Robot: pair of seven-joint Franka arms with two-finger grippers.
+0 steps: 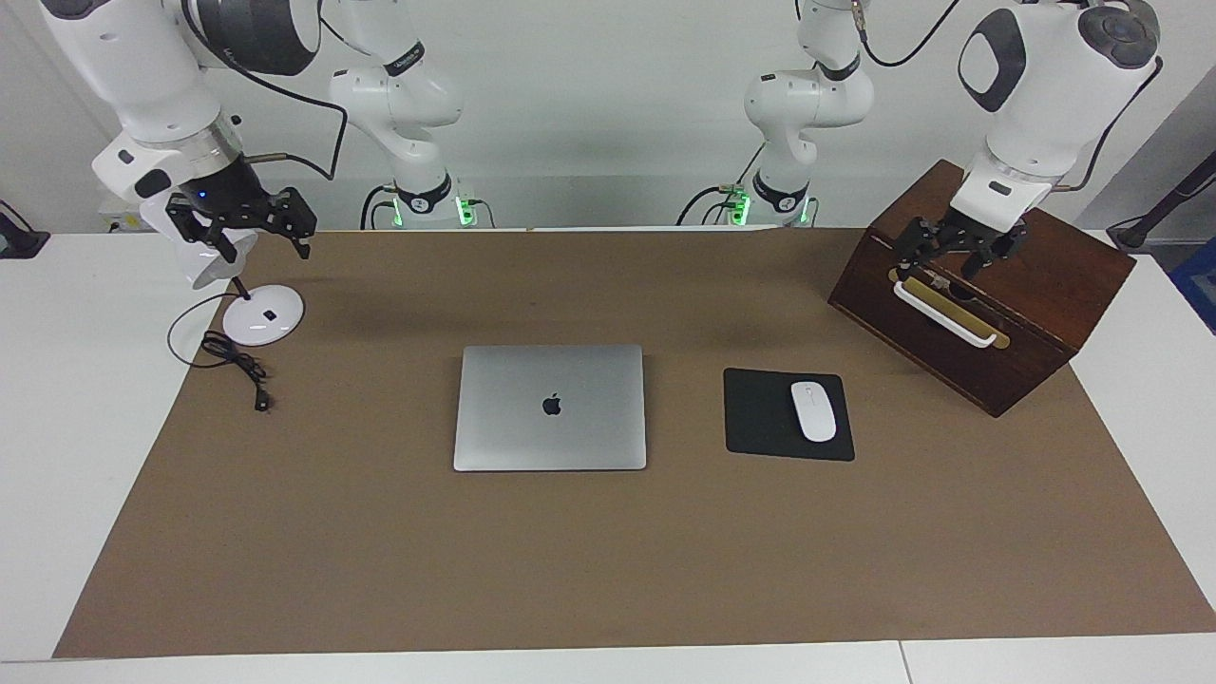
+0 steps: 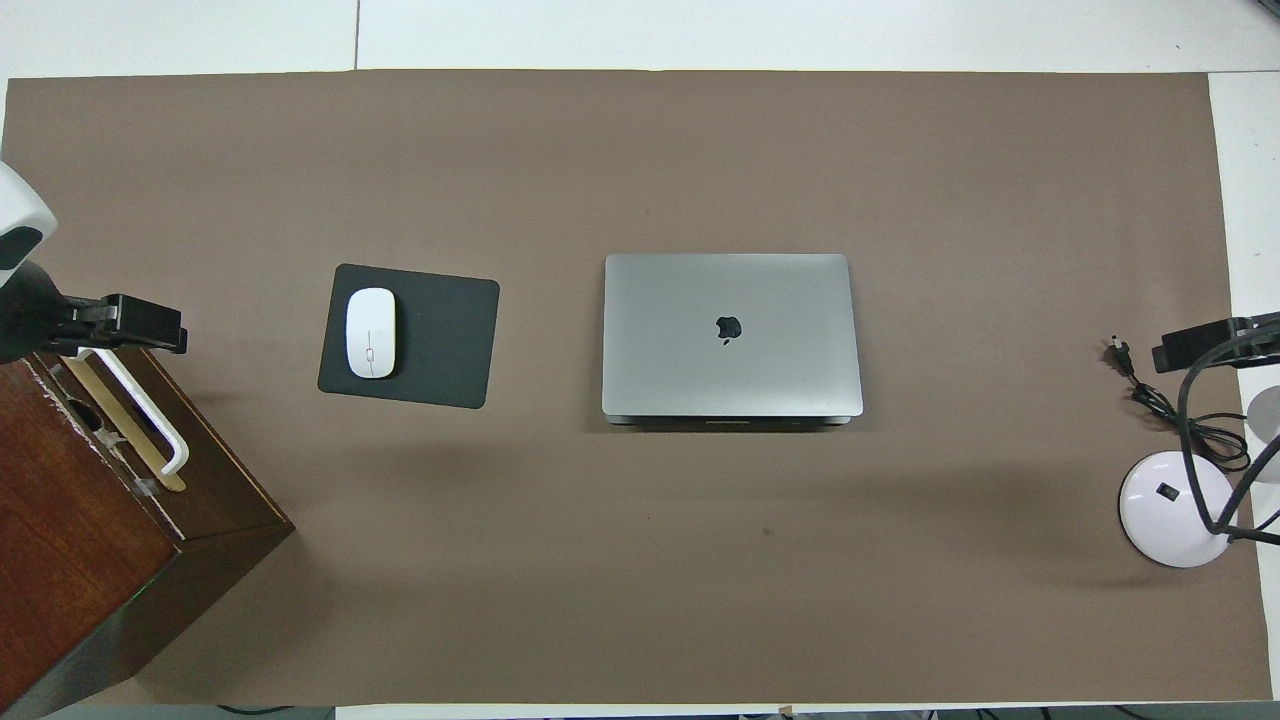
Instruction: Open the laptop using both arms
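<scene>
The silver-grey laptop (image 1: 550, 407) lies closed and flat in the middle of the brown mat, apple logo up; it also shows in the overhead view (image 2: 731, 335). My left gripper (image 1: 959, 252) hangs open and empty in the air over the wooden box's top edge, above its white handle (image 1: 945, 313), toward the left arm's end of the table. In the overhead view it (image 2: 110, 325) shows at the box's corner. My right gripper (image 1: 245, 223) hangs open and empty over the white desk lamp, toward the right arm's end. Both are well apart from the laptop.
A black mouse pad (image 1: 755, 413) with a white mouse (image 1: 813, 410) lies beside the laptop toward the left arm's end. A dark wooden box (image 1: 1073, 285) stands past it. A white lamp base (image 1: 263, 314) and its black cable (image 1: 233, 361) sit at the right arm's end.
</scene>
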